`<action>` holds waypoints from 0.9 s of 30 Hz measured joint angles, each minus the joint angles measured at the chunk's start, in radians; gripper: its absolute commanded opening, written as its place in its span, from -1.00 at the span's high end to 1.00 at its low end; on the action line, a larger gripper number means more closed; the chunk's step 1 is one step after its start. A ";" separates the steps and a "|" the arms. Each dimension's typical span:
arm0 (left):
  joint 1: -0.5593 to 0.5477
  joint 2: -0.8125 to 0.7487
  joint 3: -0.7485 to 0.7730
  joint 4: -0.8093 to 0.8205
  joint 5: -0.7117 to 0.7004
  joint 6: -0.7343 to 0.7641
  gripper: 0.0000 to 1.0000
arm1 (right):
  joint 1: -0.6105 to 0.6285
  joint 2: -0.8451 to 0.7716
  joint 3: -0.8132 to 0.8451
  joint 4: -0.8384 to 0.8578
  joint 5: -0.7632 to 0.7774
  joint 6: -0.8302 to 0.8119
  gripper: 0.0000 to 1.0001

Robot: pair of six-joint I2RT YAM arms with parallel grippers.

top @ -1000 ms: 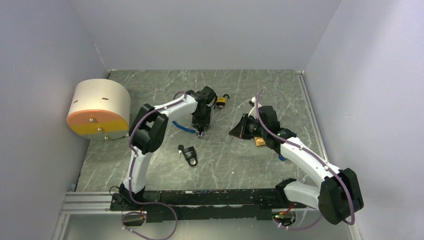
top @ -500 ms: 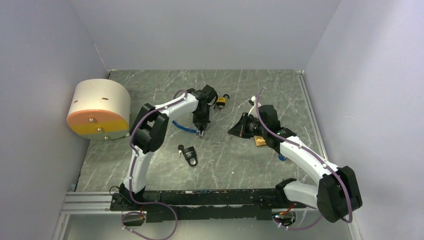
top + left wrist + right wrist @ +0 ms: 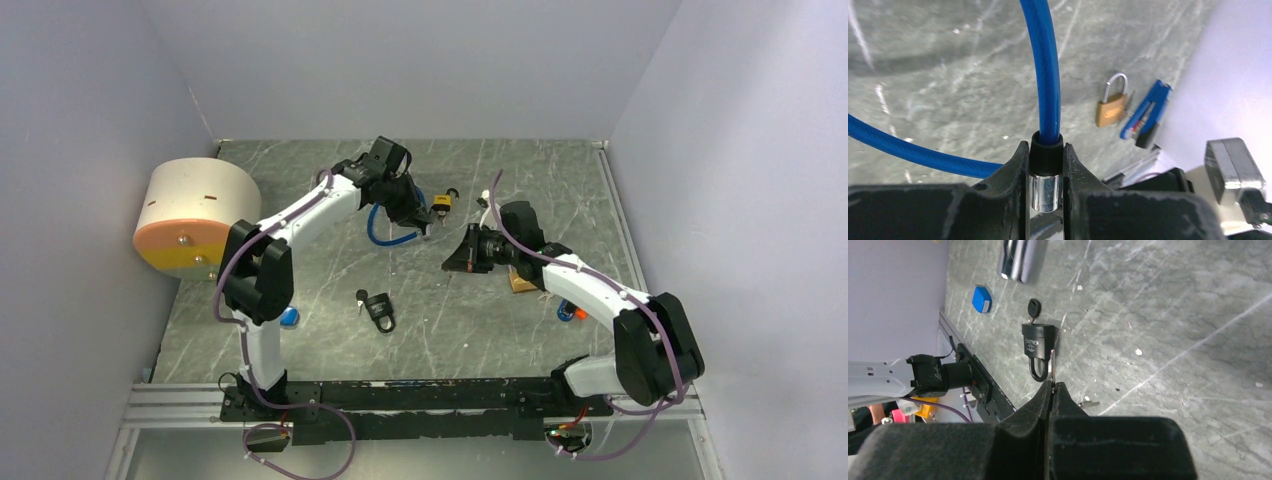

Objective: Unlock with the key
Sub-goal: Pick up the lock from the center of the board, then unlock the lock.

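Note:
My left gripper (image 3: 1046,161) is shut on the black collar and chrome pin at the end of a blue cable lock (image 3: 1048,75). In the top view it (image 3: 420,216) holds that end above the table, and the cable (image 3: 383,228) loops below it. My right gripper (image 3: 1052,385) is shut on a thin silver key (image 3: 1052,365) whose blade sticks out past the fingertips. In the top view it (image 3: 458,258) hovers just right of the cable loop. A black padlock (image 3: 378,308) with a key beside it lies nearer the bases and also shows in the right wrist view (image 3: 1038,346).
A yellow padlock (image 3: 441,203) lies behind the left gripper. A brass padlock (image 3: 518,283) lies under the right forearm. A cream drum with an orange and yellow front (image 3: 198,218) stands at the left wall. A small blue item (image 3: 289,317) and a blue-orange item (image 3: 570,312) lie on the table.
My left arm has swung out and carried the cable end up and back to the right, pulling the cable into a loop. My right gripper has moved a little left with the key.

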 measured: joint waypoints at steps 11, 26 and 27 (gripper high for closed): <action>0.003 -0.017 -0.076 0.086 0.111 -0.134 0.95 | 0.019 0.018 0.036 0.016 -0.011 0.001 1.00; 0.012 -0.037 -0.142 0.158 0.143 -0.220 0.95 | 0.019 0.030 0.078 0.041 0.055 0.046 1.00; 0.014 -0.037 -0.144 0.165 0.146 -0.225 0.95 | 0.020 0.034 0.081 0.042 0.055 0.049 1.00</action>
